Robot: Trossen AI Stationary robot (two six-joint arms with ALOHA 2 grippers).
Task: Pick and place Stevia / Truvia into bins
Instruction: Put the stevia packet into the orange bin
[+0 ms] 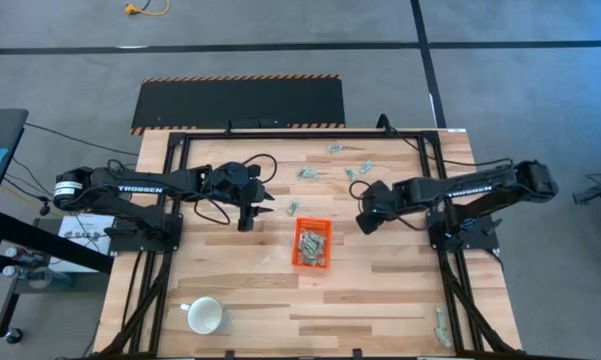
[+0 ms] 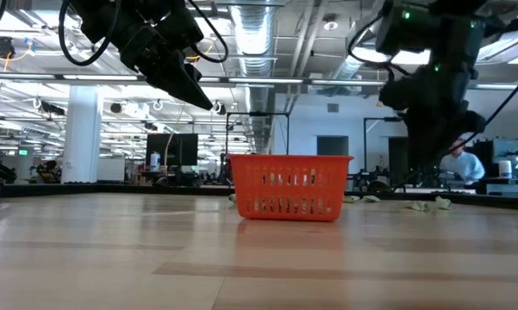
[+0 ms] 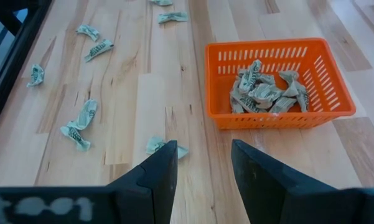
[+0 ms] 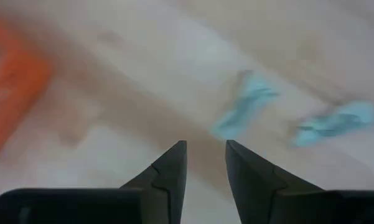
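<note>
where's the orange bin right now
In the high view the orange bin sits mid-table between both grippers, sachets inside it, the white mug nearer the front-left.

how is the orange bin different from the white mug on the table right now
The orange bin is rectangular with slotted low walls; the white mug is round with solid walls. The bin holds a pile of crumpled sachets; no sachets show in the mug. The bin sits mid-table between the two arms; the mug sits near the table's front edge, on the left arm's side. Both rest on the wooden table, open side up, untouched by either hand.
</note>
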